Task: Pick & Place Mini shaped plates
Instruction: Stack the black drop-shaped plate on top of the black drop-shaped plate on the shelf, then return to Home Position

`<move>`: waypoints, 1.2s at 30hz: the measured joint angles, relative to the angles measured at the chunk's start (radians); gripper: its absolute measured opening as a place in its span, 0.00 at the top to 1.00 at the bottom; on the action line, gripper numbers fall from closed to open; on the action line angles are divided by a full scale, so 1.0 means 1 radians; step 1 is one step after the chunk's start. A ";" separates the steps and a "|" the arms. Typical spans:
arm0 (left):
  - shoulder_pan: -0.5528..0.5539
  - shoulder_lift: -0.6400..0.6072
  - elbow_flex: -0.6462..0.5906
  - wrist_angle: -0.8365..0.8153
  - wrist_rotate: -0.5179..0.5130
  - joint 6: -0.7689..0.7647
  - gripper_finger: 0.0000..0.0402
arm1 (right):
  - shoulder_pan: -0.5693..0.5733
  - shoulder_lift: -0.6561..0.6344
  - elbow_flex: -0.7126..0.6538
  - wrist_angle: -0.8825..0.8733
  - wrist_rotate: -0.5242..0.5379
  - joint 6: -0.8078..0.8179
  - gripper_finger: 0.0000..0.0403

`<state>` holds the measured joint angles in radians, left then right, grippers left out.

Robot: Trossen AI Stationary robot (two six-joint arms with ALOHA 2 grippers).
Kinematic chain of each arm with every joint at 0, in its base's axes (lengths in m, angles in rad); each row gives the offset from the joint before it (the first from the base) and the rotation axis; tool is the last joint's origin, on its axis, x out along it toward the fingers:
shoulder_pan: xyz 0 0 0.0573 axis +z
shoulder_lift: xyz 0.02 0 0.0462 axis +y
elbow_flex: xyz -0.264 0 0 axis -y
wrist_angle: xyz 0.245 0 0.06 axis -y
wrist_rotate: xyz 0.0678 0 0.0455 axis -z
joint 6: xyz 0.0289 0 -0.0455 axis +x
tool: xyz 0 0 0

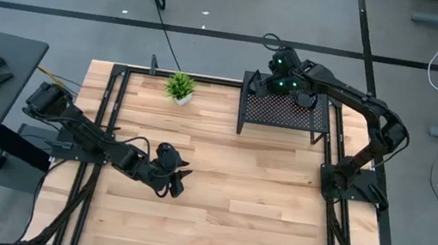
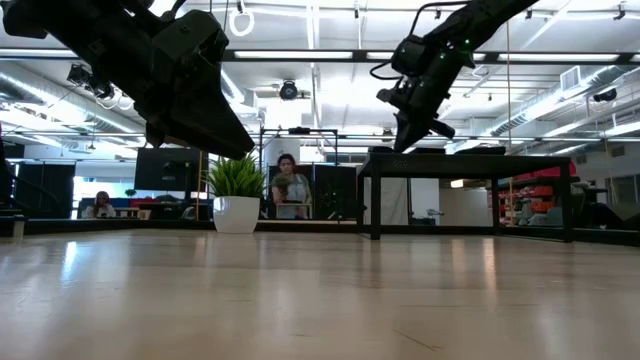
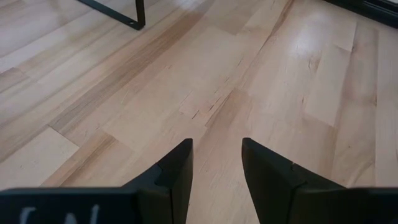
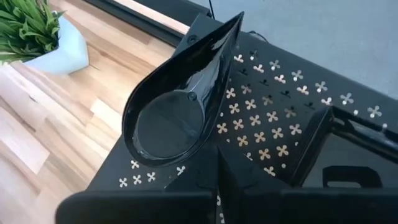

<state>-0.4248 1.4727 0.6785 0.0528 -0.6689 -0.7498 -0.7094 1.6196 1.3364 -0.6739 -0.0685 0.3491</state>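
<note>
A glossy black teardrop-shaped mini plate [image 4: 183, 102] sits pinched in the right gripper [image 1: 282, 81], whose arm reaches over the black perforated metal rack [image 1: 286, 111]. The left gripper [image 1: 177, 177] hovers low over the bare wooden table [image 1: 261, 190], fingers parted and empty.

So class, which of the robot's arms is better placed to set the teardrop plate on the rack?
The right. The right gripper is shut on the teardrop plate just above the black rack. The left gripper is open over bare table, far from the rack.
</note>
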 joint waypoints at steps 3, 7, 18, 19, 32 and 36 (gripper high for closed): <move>0.000 0.000 0.000 0.000 0.000 0.000 0.65 | 0.000 -0.005 0.008 0.000 0.000 -0.016 0.98; 0.000 0.000 0.000 0.000 0.000 0.000 0.65 | 0.000 -0.048 0.010 -0.001 0.000 -0.021 0.97; -0.004 0.000 0.000 0.000 0.026 -0.003 0.65 | 0.188 -0.291 -0.036 -0.090 0.012 -0.098 0.99; -0.006 0.000 0.000 0.000 0.026 -0.004 0.65 | 0.244 -0.327 -0.065 -0.076 0.011 -0.095 0.99; -0.040 0.000 0.000 0.000 0.000 -0.026 0.65 | 1.017 -0.752 -0.558 0.401 0.115 0.080 0.99; -0.038 0.000 0.000 0.000 -0.006 -0.026 0.65 | 1.147 -0.858 -0.700 0.540 0.258 0.036 0.99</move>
<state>-0.4629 1.4727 0.6785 0.0528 -0.6746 -0.7753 0.4381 0.7616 0.6366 -0.1340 0.1896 0.3853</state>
